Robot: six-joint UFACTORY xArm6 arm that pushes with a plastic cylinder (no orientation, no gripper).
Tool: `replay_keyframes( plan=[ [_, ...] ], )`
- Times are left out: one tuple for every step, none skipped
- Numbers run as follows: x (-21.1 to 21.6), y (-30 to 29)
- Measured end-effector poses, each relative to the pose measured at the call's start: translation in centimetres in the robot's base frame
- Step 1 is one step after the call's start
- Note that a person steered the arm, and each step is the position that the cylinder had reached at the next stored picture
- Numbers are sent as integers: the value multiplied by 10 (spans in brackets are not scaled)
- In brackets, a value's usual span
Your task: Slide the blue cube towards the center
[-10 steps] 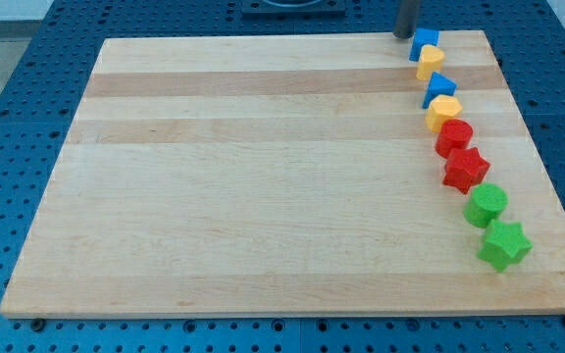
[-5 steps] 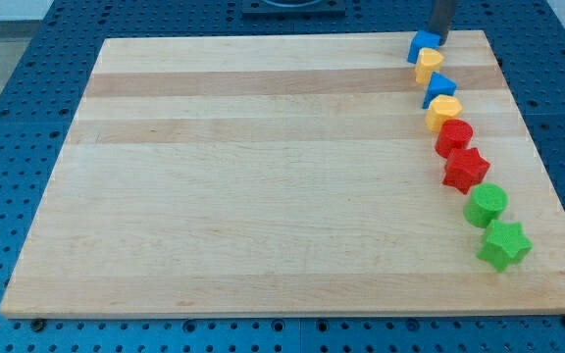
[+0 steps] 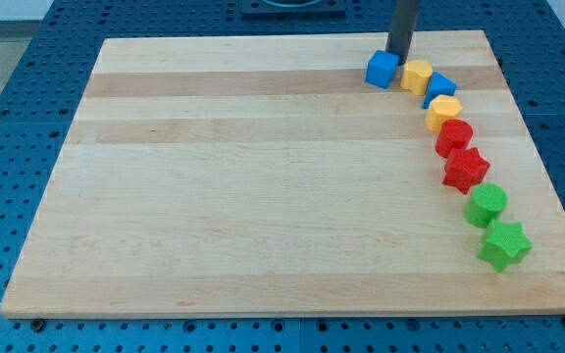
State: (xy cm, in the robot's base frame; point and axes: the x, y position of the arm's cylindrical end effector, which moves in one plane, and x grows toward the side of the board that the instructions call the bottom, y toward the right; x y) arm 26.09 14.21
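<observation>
Blue cube at upper right of the wooden board, rod tip against it.

Nearest, a green star; farther up the right-side chain, green, red, yellow and blue blocks. Farthest, the blue cube beside a yellow block; my tip seems to touch its top-right corner, holding nothing.

The blue cube is sitting flat near the table's top edge, toward the view's right, one corner turned slightly toward the view's bottom.
</observation>
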Motion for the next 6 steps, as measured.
replay_keyframes(
  plan=[
    [16,-4],
    [29,-16],
    [42,-34],
    [52,-58],
    [49,-74],
    [21,-68]
  ],
)
